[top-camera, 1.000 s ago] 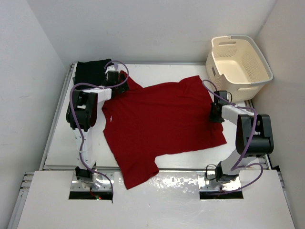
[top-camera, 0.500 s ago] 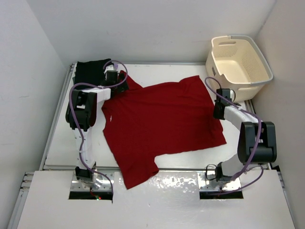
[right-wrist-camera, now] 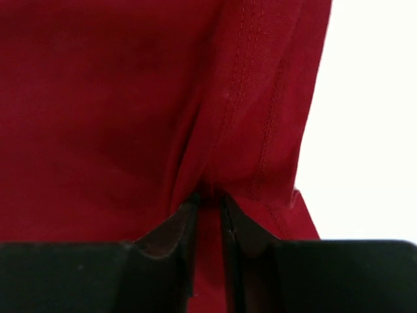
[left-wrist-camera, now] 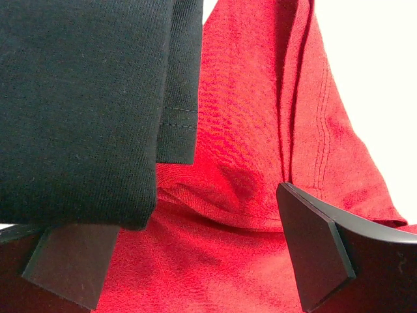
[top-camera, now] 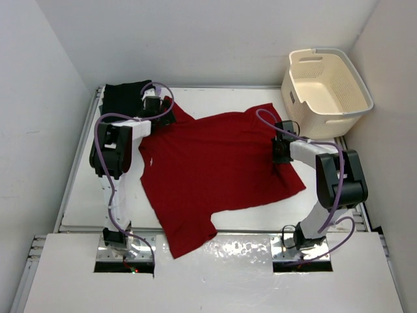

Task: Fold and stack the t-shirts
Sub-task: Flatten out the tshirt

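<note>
Cloth from the red shirt [right-wrist-camera: 117,98] sits pinched tight between the jaws of the right gripper [right-wrist-camera: 208,199], but the left gripper [left-wrist-camera: 192,261] gapes wide with red cloth between its jaws and the black shirt [left-wrist-camera: 78,98] beside one, so it should grab only red.

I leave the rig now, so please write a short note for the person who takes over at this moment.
Left gripper: open, fingers apart over the red t-shirt beside the black t-shirt.
Right gripper: shut on the red t-shirt's right-side edge.
Done: black t-shirt lies folded at the far-left corner.
To do: red t-shirt is spread flat, not yet folded or stacked.
</note>
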### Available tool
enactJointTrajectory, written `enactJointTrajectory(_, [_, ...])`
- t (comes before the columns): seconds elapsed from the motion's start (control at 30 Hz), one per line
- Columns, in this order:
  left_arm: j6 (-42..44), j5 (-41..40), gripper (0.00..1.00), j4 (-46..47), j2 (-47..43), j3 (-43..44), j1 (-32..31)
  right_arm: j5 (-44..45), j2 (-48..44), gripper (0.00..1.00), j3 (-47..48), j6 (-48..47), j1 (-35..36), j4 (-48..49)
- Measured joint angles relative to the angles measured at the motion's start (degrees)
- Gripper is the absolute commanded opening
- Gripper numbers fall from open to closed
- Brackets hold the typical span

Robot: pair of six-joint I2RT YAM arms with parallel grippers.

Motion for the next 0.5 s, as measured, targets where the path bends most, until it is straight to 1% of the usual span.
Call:
enactJointTrajectory(0.03, [0.0, 0.0, 0.99, 0.0, 0.0, 0.0, 0.0, 0.2, 0.0, 0.28, 0.1, 0.0, 0.6, 0.0])
enactJointTrajectory(0.07, [0.0, 0.0, 1.00, 0.0, 0.0, 0.0, 0.0, 0.3, 0.0, 0.32, 0.2, 0.1, 1.0, 0.0])
enactJointTrajectory(0.17, [0.0, 0.1, 1.00, 0.0, 0.0, 0.0, 0.0, 1.7, 0.4, 0.38, 0.4, 0.3, 1.5, 0.0])
enactJointTrajectory(0.23, [0.0, 0.2, 1.00, 0.0, 0.0, 0.0, 0.0, 3.2, 0.7, 0.40, 0.5, 0.5, 1.8, -0.2])
enactJointTrajectory(0.37, [0.0, 0.4, 0.99, 0.1, 0.0, 0.0, 0.1, 5.2, 0.8, 0.41, 0.8, 1.2, 1.8, -0.4])
enactJointTrajectory(0.5, [0.0, 0.6, 0.99, 0.1, 0.0, 0.0, 0.2, 6.3, 1.7, 0.37, 0.9, 2.5, 1.3, -0.9])
